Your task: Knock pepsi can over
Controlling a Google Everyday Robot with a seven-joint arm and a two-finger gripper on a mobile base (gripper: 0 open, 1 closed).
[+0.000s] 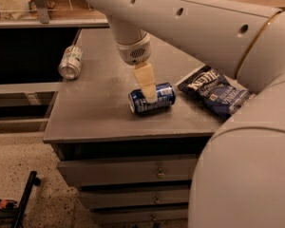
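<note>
The pepsi can (154, 99) is dark blue with a silver end. It lies on its side on the grey cabinet top (95, 113), its length running left to right, near the middle front. My gripper (148, 93) hangs down from the white arm (190, 23) right over the can, and its cream tip crosses the front of the can's middle. Whether it touches the can is unclear.
A silver-and-green can (70, 62) lies on its side at the left edge of the top. A dark blue chip bag (217, 91) lies flat at the right. Drawers (133, 172) sit below the front edge. A dark shelf recess is to the left.
</note>
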